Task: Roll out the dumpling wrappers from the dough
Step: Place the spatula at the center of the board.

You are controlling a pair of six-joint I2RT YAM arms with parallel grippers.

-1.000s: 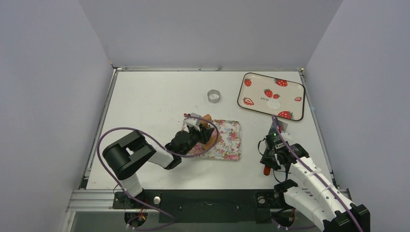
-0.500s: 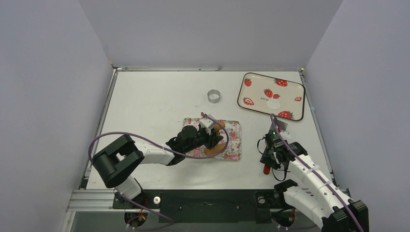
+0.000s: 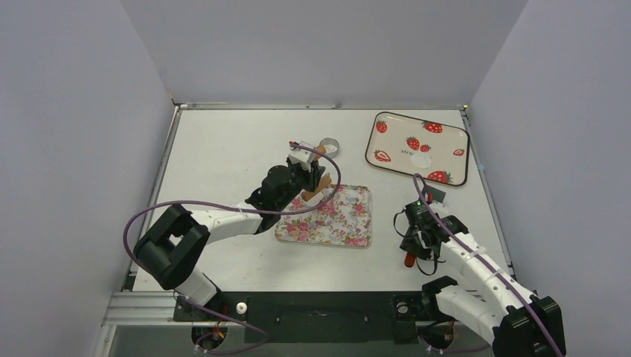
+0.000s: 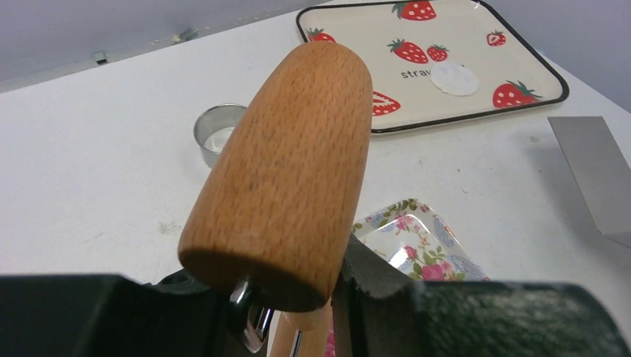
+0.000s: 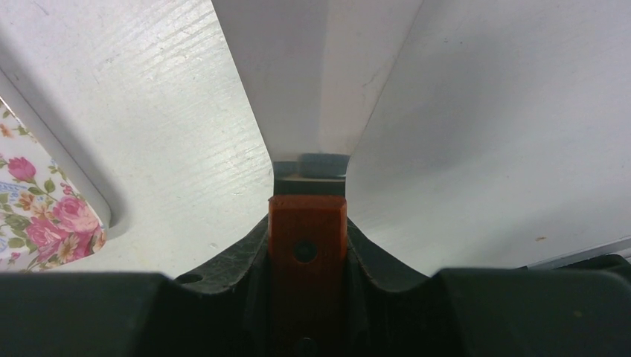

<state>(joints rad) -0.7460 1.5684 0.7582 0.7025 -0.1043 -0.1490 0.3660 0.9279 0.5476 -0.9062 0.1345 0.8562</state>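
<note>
Okay, left end effector (image 4: 286, 309) clamps roller (image 4: 286, 163) by its handle, tilted up over floral tray (image 3: 335, 219) corner, mid-frame, beside ring (image 4: 212, 119); likely idle, no lump showing there. Right end effector (image 5: 307, 253) pinches spatula (image 5: 301, 111) handle, blade held up off tabletop (image 3: 223, 149). One wrapper (image 3: 421, 160) on strawberry tray (image 3: 446, 145), upper right. Maybe dough (image 4: 221, 138) is the white inside ring, unsure. Roller handle mostly hidden.

Matt wooden roller (image 4: 286, 171); spatula blade (image 5: 298, 74) seemingly metal.
</note>
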